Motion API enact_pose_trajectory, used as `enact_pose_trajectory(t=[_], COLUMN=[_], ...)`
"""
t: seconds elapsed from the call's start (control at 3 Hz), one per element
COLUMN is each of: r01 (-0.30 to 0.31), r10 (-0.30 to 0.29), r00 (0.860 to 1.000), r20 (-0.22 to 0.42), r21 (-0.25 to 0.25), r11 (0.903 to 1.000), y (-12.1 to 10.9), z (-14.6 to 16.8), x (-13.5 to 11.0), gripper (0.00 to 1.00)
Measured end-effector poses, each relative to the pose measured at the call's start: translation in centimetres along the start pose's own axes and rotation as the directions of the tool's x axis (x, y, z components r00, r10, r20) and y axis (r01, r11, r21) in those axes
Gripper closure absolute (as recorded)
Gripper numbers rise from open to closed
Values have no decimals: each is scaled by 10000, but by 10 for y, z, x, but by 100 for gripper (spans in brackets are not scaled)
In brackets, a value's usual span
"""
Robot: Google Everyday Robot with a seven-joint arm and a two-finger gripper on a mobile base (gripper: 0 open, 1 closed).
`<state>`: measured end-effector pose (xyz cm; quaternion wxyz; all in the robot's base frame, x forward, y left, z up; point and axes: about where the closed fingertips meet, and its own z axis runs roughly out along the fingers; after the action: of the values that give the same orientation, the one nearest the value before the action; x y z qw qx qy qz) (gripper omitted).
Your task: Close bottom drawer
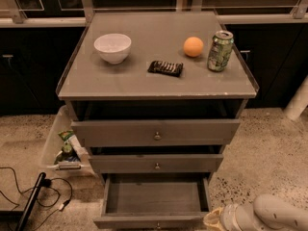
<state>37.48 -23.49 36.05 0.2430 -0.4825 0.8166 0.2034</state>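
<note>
— What's on the grey top?
— 4 things: a white bowl at the left, a dark snack packet in the middle, an orange and, just beside it, an upright green can.
— And at the left?
— A clear bin with wrappers inside, on the speckled floor. Black cables lie near it. The gripper is low at the bottom right, over that floor.
— The upper 2 drawers?
— The top drawer and the middle drawer both stand slightly out.
</note>
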Motion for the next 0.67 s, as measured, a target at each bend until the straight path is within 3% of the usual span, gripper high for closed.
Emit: enact_pose_trajectory(t=[0.33,0.67], r01=[-46,464], r10=[46,-466], r00=[10000,9989], r20=[-53,102], r21=[-66,197], r11=[10000,9987], y=[-1,-11], z=[29,72], x=[13,31], gripper=[100,100])
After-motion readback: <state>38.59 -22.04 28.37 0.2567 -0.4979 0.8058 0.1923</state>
